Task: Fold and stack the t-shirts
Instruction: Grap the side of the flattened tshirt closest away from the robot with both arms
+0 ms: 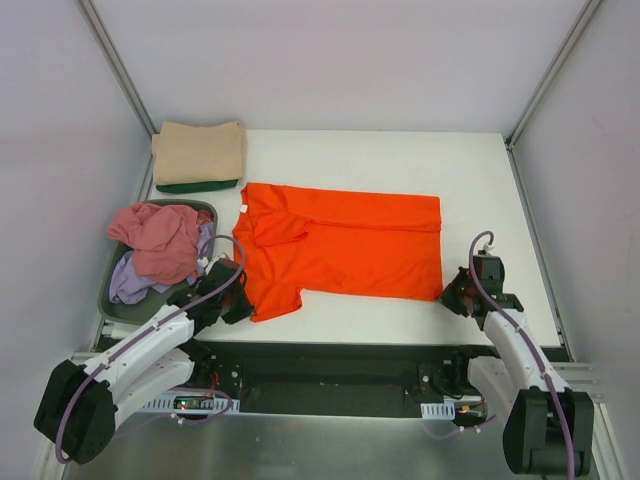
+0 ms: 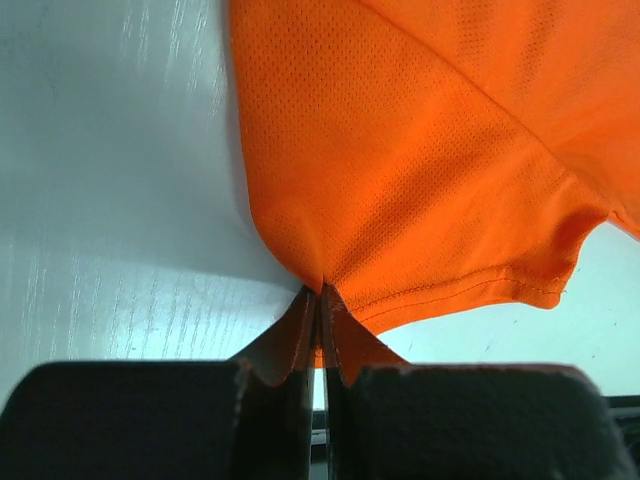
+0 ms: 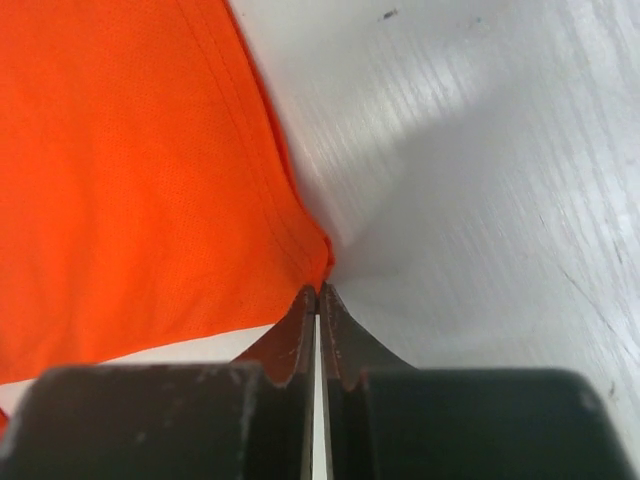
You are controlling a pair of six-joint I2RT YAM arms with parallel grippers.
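Observation:
A bright orange t-shirt [image 1: 345, 245] lies across the middle of the table, its far side and far sleeve folded in over the body, neck to the left. My left gripper [image 1: 240, 300] is at its near-left sleeve and is shut on the cloth; in the left wrist view the orange t-shirt [image 2: 420, 180] runs down into the closed left gripper [image 2: 320, 292]. My right gripper [image 1: 447, 297] is at the near-right hem corner. In the right wrist view the right gripper [image 3: 318, 290] is shut, with the corner of the orange t-shirt [image 3: 130, 200] pinched at its tips. A folded tan t-shirt [image 1: 198, 152] rests on a dark green t-shirt [image 1: 200, 185] at the back left.
A dark grey basket [image 1: 112, 305] stands at the left edge of the table, holding a crumpled pink t-shirt [image 1: 160, 240] and a lilac t-shirt [image 1: 130, 280]. White walls and metal frame posts enclose the table on three sides.

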